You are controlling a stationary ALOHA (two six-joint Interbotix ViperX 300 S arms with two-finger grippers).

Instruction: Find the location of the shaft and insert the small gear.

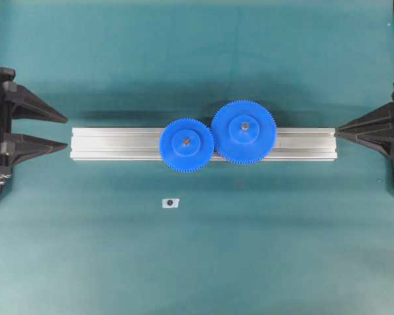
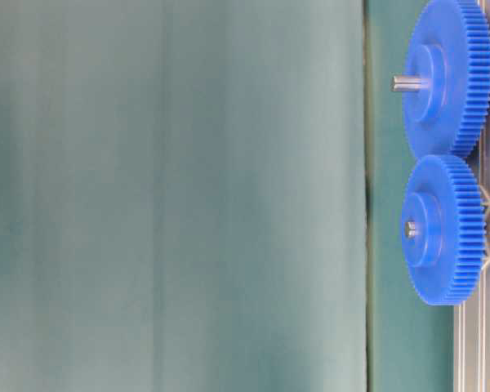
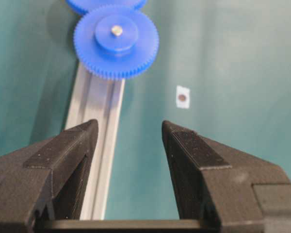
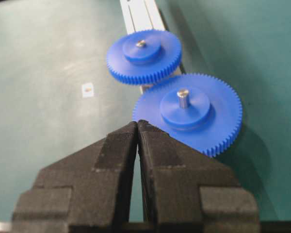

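Straight ahead of the left tool (image 3: pixel 128 133), well apart, the small gear (image 3: pixel 116 41) sat on its shaft (image 3: pixel 117 30); tool part-open, empty. Right tool (image 4: pixel 137 125) closed, empty, farther.

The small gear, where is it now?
Overhead, the small gear sits on the rail near the middle, on the shaft, its teeth meeting the big gear to its right.

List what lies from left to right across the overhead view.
Left claw → aluminium rail → small gear → large gear → right claw.
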